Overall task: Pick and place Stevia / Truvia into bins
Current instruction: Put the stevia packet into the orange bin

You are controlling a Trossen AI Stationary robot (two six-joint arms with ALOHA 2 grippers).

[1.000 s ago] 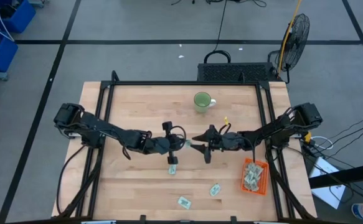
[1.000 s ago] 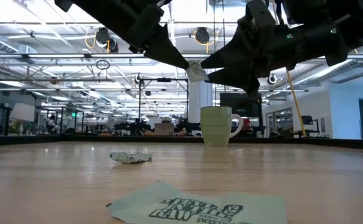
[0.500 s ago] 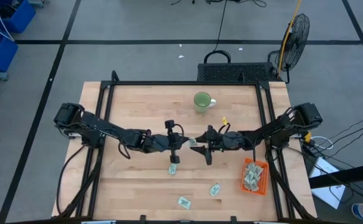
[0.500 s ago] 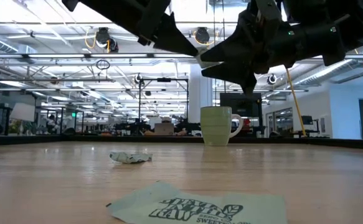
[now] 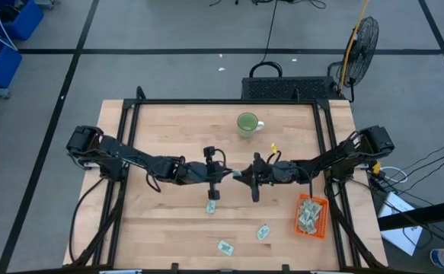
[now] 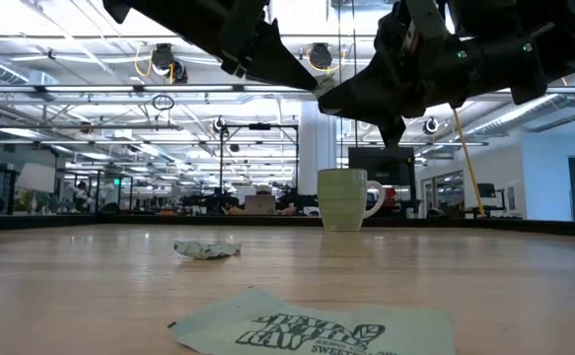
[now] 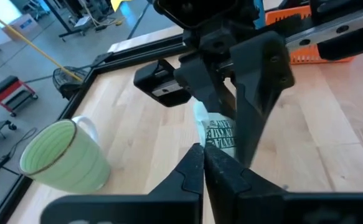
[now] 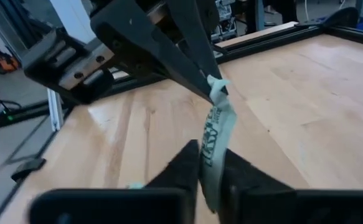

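from above we see both arms meeting over the middle of the worktop [image 5: 168, 228]: the left hand [image 5: 223, 173] and the right hand [image 5: 242, 175] are tip to tip, with a pale sachet [image 5: 236, 174] barely visible between them. three more sachets [image 5: 212, 206] lie loose nearer the front edge, the orange bin [image 5: 322, 221] sits at the right with sachets in it, and the green mug [image 5: 246, 123] stands towards the back. the low view adds height: both hands hang well above the wood, the mug stands behind, a crumpled sachet [image 6: 206, 249] and a flat printed one [image 6: 317, 327] lie on the surface. only the wrist views show the grips. in the left wrist view the left hand's fingers [image 7: 197, 174] are pinched narrow on the sachet's one end. in the right wrist view the right hand [image 8: 211, 163] is closed narrow on the other end of the same hanging sachet [image 8: 215, 127].
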